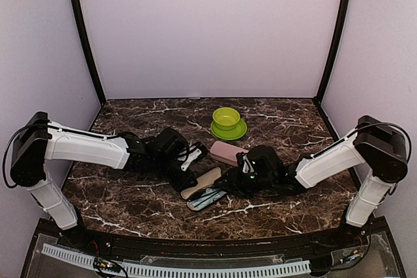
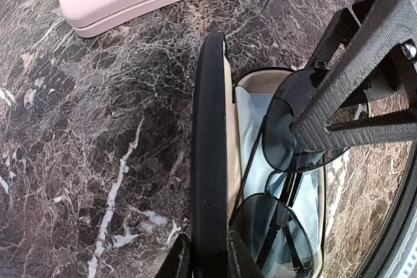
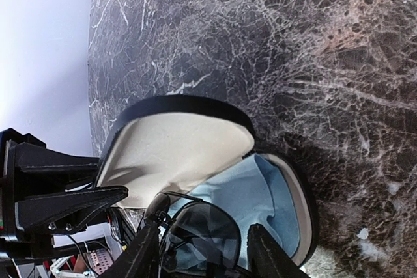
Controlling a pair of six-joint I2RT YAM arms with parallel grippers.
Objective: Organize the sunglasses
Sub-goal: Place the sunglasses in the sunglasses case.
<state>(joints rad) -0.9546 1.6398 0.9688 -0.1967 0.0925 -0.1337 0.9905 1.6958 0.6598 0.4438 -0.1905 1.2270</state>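
While my left claw [image 2: 207, 257] is clamped on the raised lid [image 2: 208, 141] of the black case [image 3: 301, 200], the black sunglasses [image 2: 270, 222] lie inside it (on a blue cloth [image 3: 257, 187]). My right claw [image 3: 203, 252] straddles one dark lens [image 3: 205, 229], its fingers [image 3: 146, 255] apart around it.

On my feed, everything sits on a dark brown marble-patterned counter [image 1: 130, 206] veined in white. A plain pale lilac back wall [image 1: 208, 24] rises from the counter's far edge. Matching panels close its left side [image 1: 32, 43] and right side [image 1: 384, 43]. A black post stands at the far left corner [image 1: 83, 37] and another at the far right [image 1: 335, 30]. A white slotted strip [image 1: 195, 268] runs below the near edge. The light looks soft and even.
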